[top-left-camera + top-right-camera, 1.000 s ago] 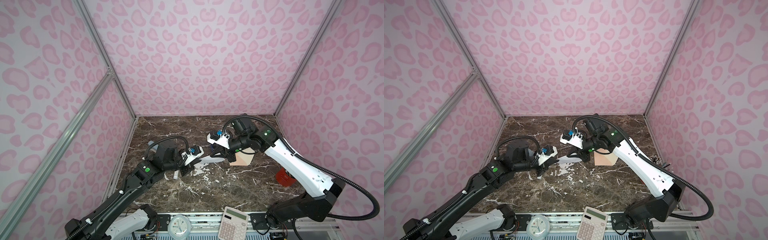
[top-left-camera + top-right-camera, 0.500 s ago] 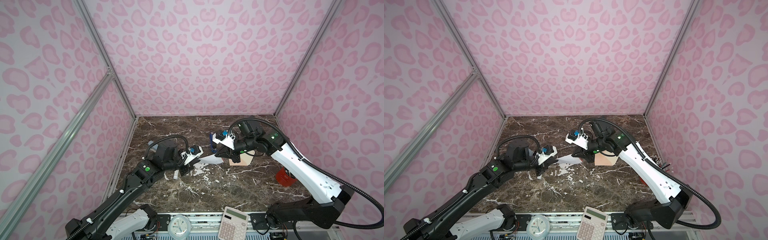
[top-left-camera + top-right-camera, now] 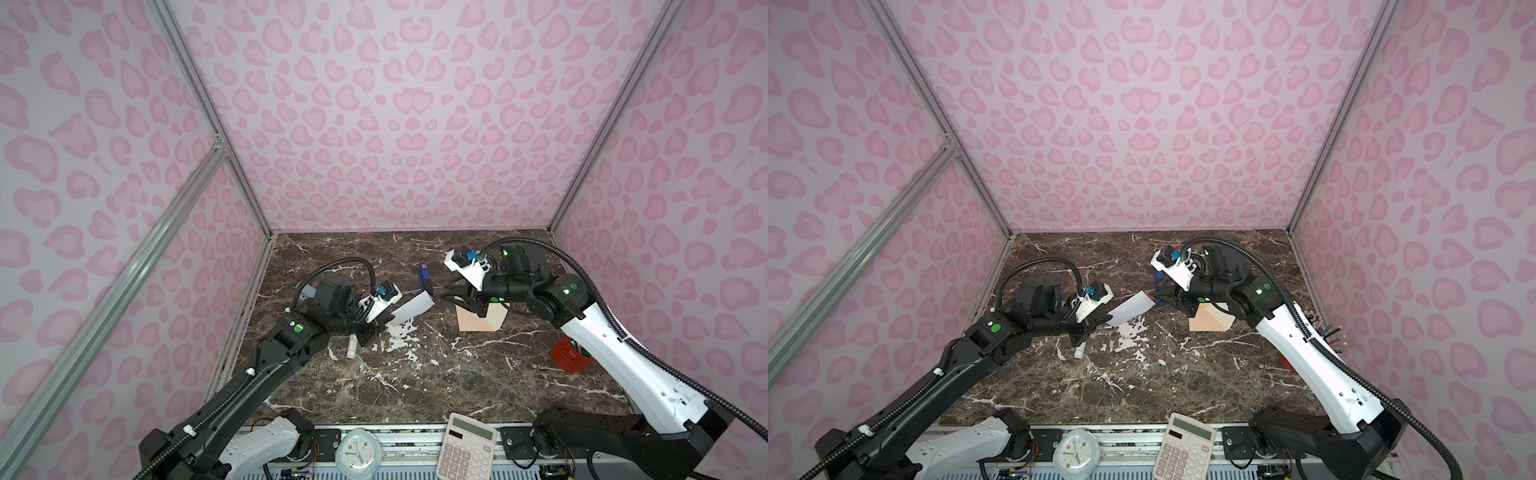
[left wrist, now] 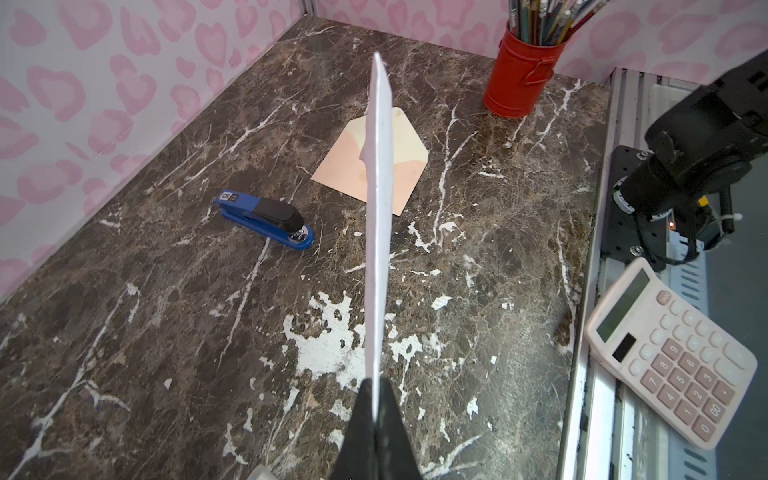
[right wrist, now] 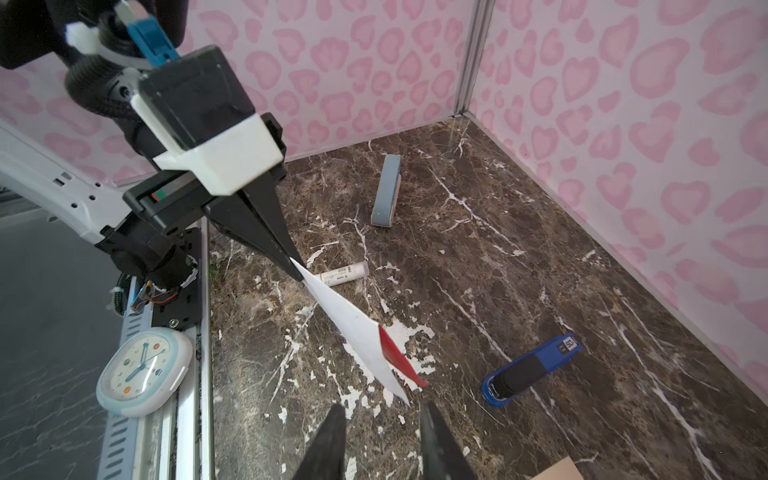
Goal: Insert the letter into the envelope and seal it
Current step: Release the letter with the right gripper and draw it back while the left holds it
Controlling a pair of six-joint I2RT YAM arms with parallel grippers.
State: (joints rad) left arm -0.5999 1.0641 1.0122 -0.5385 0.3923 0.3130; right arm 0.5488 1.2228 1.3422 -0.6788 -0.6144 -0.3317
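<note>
1. Left gripper, clamped tight on one end of the pale-pink, red-edged paper letter, holds it tilted in the air over the middle of the dark marble bench.
2. Right gripper: jaws partly parted and empty, just beside the letter's free red end.
3. Plain peach paper envelope lies flat on the bench right of centre, with its flap open.
</note>
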